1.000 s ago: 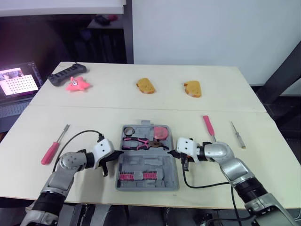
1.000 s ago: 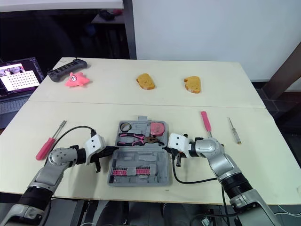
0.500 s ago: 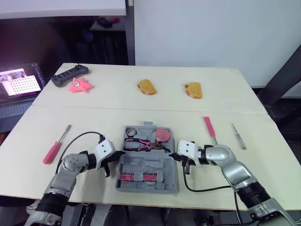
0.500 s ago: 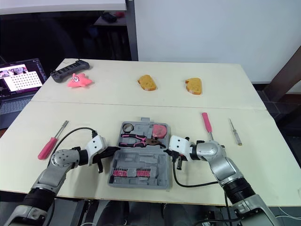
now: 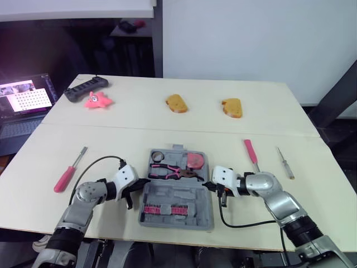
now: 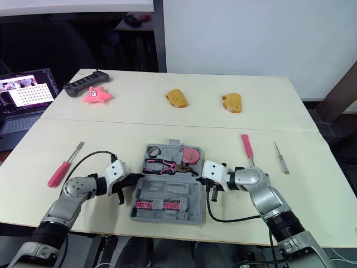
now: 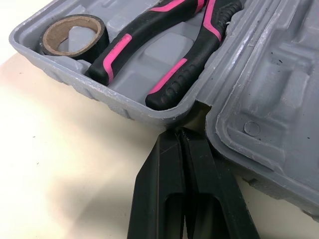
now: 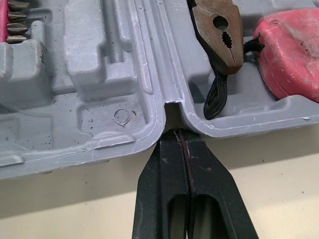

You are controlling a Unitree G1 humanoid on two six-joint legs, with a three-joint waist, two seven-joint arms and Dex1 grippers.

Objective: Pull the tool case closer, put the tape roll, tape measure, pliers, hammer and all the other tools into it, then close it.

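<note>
— Grey plastic case (image 5: 175,194) lies open near the table's (image 5: 111,131) 6 o'clock edge. Where are the arms on it?

— One at each end of the hinge. The left gripper (image 5: 142,182) meets the notch at the case's 9 o'clock end, and the right gripper (image 5: 207,185) meets the notch at its 3 o'clock end. The hinge runs 9 to 3, and the opened case is long from 12 to 6.

— And the fingers?

— Both pairs are pressed flat together, clamped on nothing I can see. The left fingers (image 7: 164,169) and the right ones (image 8: 167,169) just touch the hinge gap with their tips.

— What's inside?

— The tape roll (image 5: 157,155), pliers (image 5: 170,169) and tape measure (image 5: 194,161), all in the 12 o'clock half.

— What's outside?

— A red screwdriver (image 5: 66,178) lies well off at 9 o'clock, with its shaft towards 1; the left arm is nearer to it. A pink-handled tool (image 5: 249,151) and a thin screwdriver (image 5: 284,162) lie at 2 o'clock, both roughly 12 to 6, on the right arm's side.

— So any further pull?

— Straight towards 6, I'd say, with both tips moving evenly so the case doesn't skew.
</note>
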